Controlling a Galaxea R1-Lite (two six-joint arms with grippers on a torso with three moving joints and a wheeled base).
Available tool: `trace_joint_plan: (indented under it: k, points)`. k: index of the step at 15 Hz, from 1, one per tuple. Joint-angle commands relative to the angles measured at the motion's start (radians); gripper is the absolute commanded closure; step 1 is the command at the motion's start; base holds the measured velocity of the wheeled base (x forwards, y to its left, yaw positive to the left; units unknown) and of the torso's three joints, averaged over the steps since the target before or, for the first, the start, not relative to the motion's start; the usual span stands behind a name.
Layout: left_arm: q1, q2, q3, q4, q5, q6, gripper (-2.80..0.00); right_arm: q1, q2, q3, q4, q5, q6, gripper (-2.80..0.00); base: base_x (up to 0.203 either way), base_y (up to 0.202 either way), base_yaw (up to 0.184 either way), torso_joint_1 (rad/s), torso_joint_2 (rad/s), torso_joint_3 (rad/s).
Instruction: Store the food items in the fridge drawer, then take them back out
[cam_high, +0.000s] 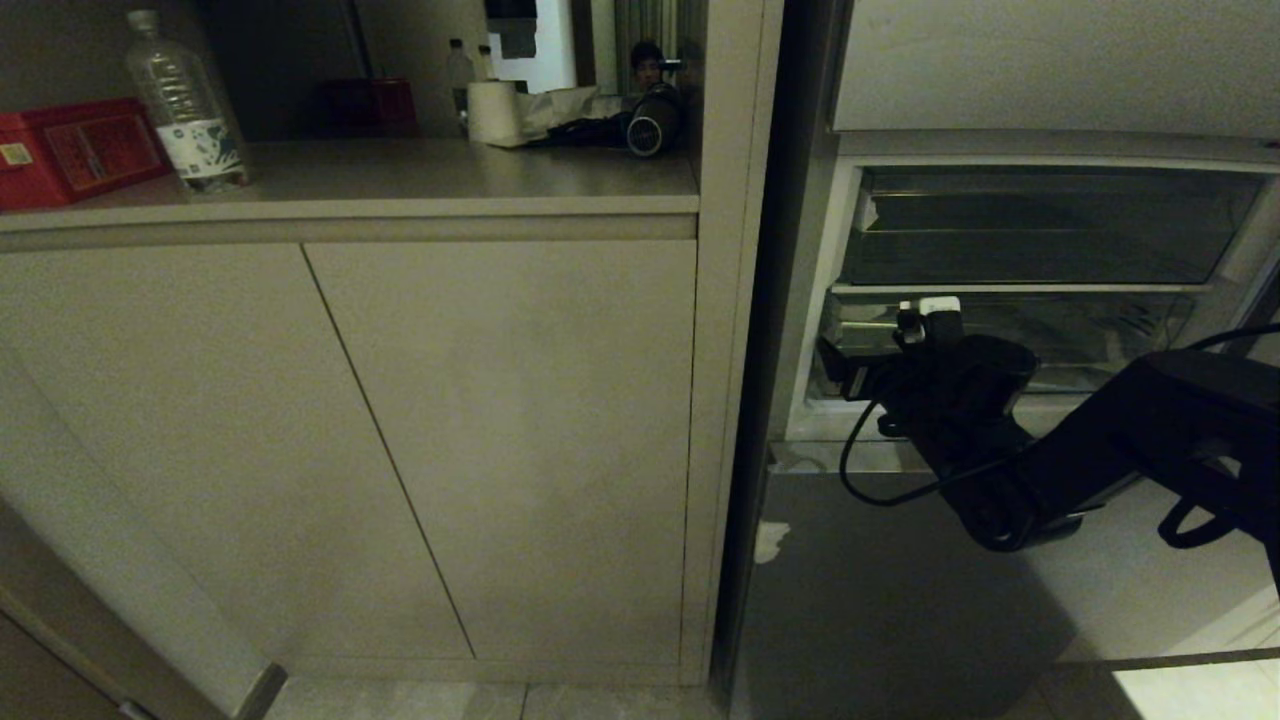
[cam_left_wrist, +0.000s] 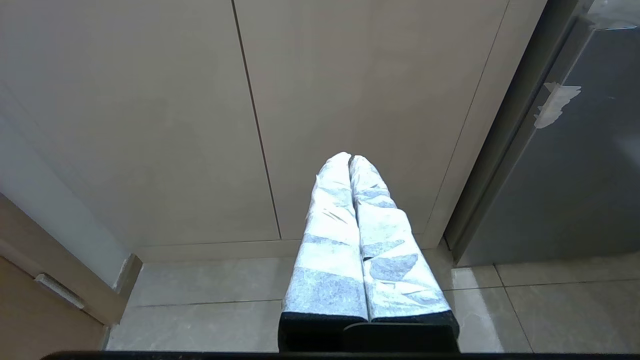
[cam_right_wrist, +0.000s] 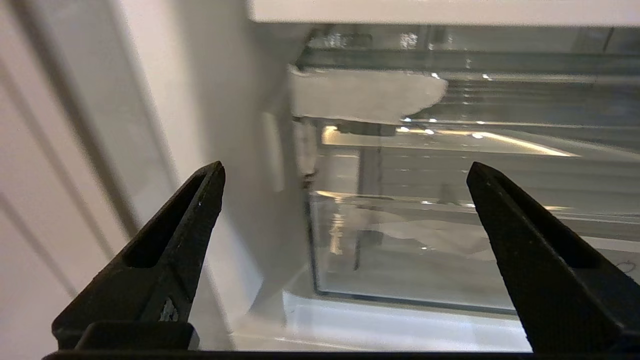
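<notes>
Head view: the right arm reaches in from the right edge toward the open fridge compartment. The right hand (cam_high: 925, 335) sits at the left front corner of the fridge drawer (cam_high: 1090, 335), a clear bin in the lower part of the opening, below a second clear bin (cam_high: 1040, 225). From here a black fingertip shows at the left of the wrist. A grey door panel (cam_high: 900, 600) lies below the arm. To the left of the fridge stands a beige cabinet (cam_high: 350, 440); its top carries a water bottle (cam_high: 187, 105), a red box (cam_high: 75, 150), a paper roll (cam_high: 493, 112) and a dark hair dryer (cam_high: 652, 122). The left arm does not show in this view.

Left wrist view: the left hand (cam_left_wrist: 350, 159) hangs low before the cabinet doors (cam_left_wrist: 250, 115) and above the tiled floor (cam_left_wrist: 210, 300). Its two white-wrapped fingers (cam_left_wrist: 330, 235) are pressed together along their full length, nothing between them. The grey door panel (cam_left_wrist: 575, 175), with a scrap of white tape (cam_left_wrist: 555, 102), stands off to one side.

Right wrist view: the right hand (cam_right_wrist: 345, 167) is spread wide; the two black fingers (cam_right_wrist: 170, 250) stand far apart and hold nothing. The fridge drawer (cam_right_wrist: 425, 240) lies straight ahead, its clear front wall and near corner showing between the fingertips, not touched. A white tape scrap (cam_right_wrist: 365, 95) sits on the drawer's upper corner. The white fridge wall (cam_right_wrist: 200, 100) runs beside one finger.
</notes>
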Motion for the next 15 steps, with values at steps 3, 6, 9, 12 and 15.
trace_joint_plan:
  k: [3,6,9,12,15]
  points:
    - [0.001,0.0,0.0,0.0,0.0,0.0,0.0,-0.011,0.008,-0.032,0.013,0.0,0.0,-2.8,0.0,0.0,0.0,0.0,0.0,0.0]
    - [0.001,0.0,0.0,0.0,0.0,0.0,0.0,-0.012,0.012,-0.043,0.02,0.0,0.0,-2.8,0.0,0.0,0.0,0.0,0.0,0.0]
    - [0.0,0.0,0.0,0.0,0.0,0.0,0.0,-0.014,0.02,-0.064,0.034,0.0,0.0,-2.8,0.0,0.0,0.0,0.0,0.0,0.0]
    - [0.0,0.0,0.0,0.0,0.0,0.0,0.0,-0.014,0.037,-0.106,0.053,0.0,0.0,-2.8,0.0,0.0,0.0,0.0,0.0,0.0]
    - [0.0,0.0,0.0,0.0,0.0,0.0,0.0,-0.016,0.043,-0.116,0.055,0.0,0.0,-2.8,0.0,0.0,0.0,0.0,0.0,0.0]
